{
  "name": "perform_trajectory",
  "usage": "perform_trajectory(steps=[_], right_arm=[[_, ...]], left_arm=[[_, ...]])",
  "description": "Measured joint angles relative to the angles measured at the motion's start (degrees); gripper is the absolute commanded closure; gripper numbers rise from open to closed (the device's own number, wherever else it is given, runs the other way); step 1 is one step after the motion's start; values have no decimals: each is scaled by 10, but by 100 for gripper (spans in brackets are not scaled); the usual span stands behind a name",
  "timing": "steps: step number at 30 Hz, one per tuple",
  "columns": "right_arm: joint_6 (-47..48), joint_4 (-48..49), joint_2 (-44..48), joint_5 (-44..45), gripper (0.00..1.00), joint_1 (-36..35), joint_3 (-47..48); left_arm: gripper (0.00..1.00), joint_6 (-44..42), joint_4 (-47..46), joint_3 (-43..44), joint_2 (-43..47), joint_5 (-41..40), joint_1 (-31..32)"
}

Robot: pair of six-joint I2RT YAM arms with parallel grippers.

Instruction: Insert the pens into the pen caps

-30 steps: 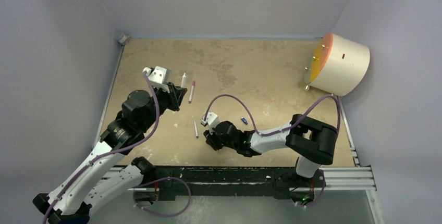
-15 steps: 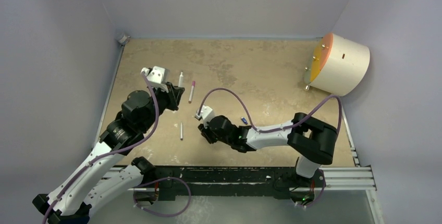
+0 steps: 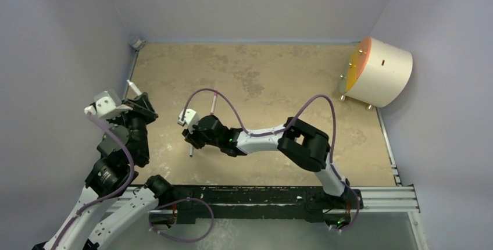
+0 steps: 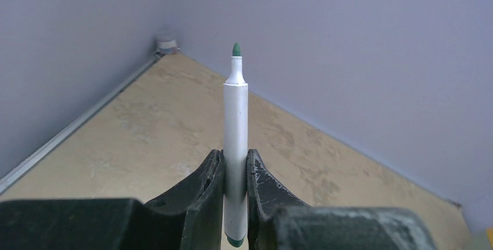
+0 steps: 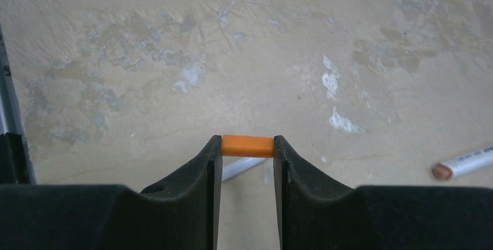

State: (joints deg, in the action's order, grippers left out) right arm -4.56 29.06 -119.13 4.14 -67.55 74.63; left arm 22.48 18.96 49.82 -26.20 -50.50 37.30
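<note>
**Left holding.** My left gripper (image 4: pixel 235 156) is clamped on one green-tipped pen (image 4: pixel 235 116). The pen stands upright between my fingers with its tip bare. The arm is drawn to the left side of the table (image 3: pixel 279 70) and seems lifted off it.

**Right holding.** My right gripper (image 5: pixel 247 145) pinches the orange cap (image 5: pixel 247 146) crosswise between its fingertips. It is low over the table and reached across toward the left arm's side.

**Pens, counted: three.**
- The green-tipped pen is in the left grip.
- The second pen (image 5: pixel 241 167) lies on the table directly beneath the orange cap. It shows only partly between my fingers, so I cannot tell which end carries its tip.
- The third pen (image 5: pixel 465 164) lies apart at the right edge of the right wrist view, its reddish back end toward the view and a pink cap on its other end.

**Pen caps, counted: two in view.** The orange cap and the pink cap on the third pen show. No third cap appears in any view, and I cannot tell whether my right arm hides one.

**Progress, as judged.**
- The third pen shows a cap on it, the green tip is plainly bare and the second pen is undetermined.
- The next pairing looks prepared, with a pen in one grip and a cap in the other. The two are well apart and not yet aligned.

**Left to do.**
- Bring the orange cap's open end to the green tip and press it on.
- Cap the second pen, which first means finding its cap.
</note>
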Motion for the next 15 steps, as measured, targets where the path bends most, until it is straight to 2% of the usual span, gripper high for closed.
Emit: perform_trajectory(steps=[6,15], right_arm=[[18,-8,-73,-38,92,-3,87],[26,-28,-117,-53,92,-12,120]], left_arm=[[100,9,10,2,20,-97,0],[100,9,33,3,23,-125,0]])
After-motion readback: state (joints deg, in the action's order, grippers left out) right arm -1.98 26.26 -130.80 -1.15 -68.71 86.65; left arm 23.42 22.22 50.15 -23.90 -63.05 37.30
